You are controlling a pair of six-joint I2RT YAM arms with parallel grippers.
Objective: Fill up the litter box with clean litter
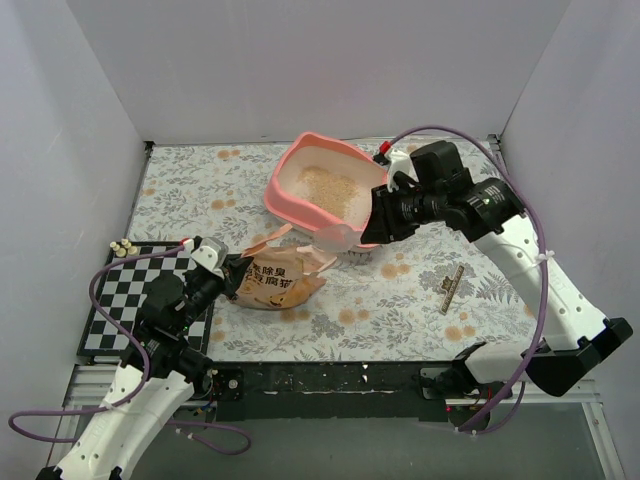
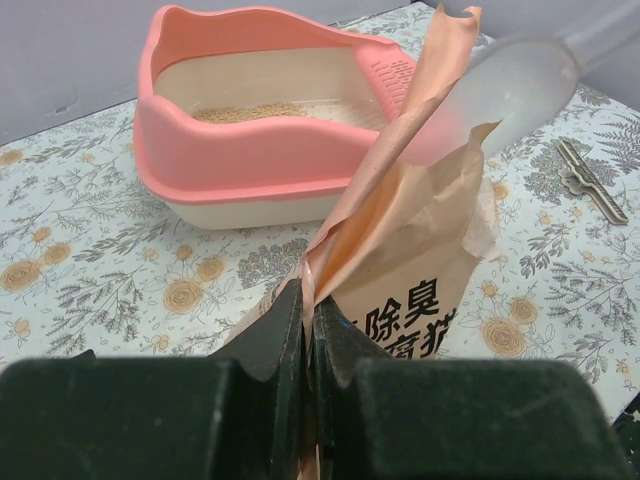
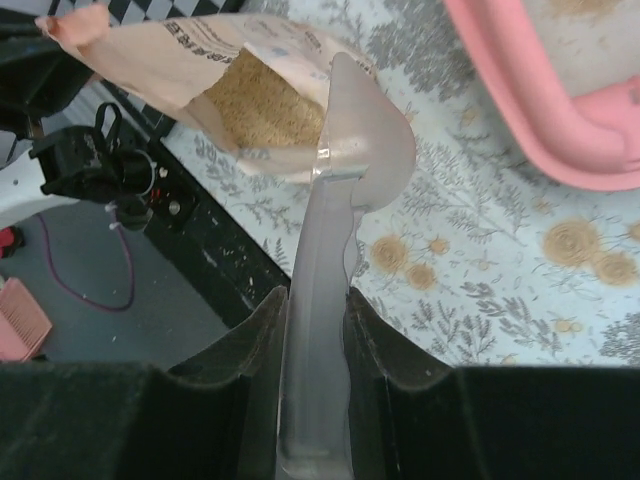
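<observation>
Right wrist: right hand [image 3: 318, 310] clamped scoop [image 3: 365, 150], axis pointing at clean litter [image 3: 265, 105] inside bag [image 3: 150, 55] mouth. Left hand [image 2: 307, 315] pinched bag's edge.

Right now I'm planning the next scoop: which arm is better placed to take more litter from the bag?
Right. The right hand is shut on the scoop by its handle, bowl at the open mouth of the bag, where clean litter shows. The left hand is pinching the bag's edge.
</observation>
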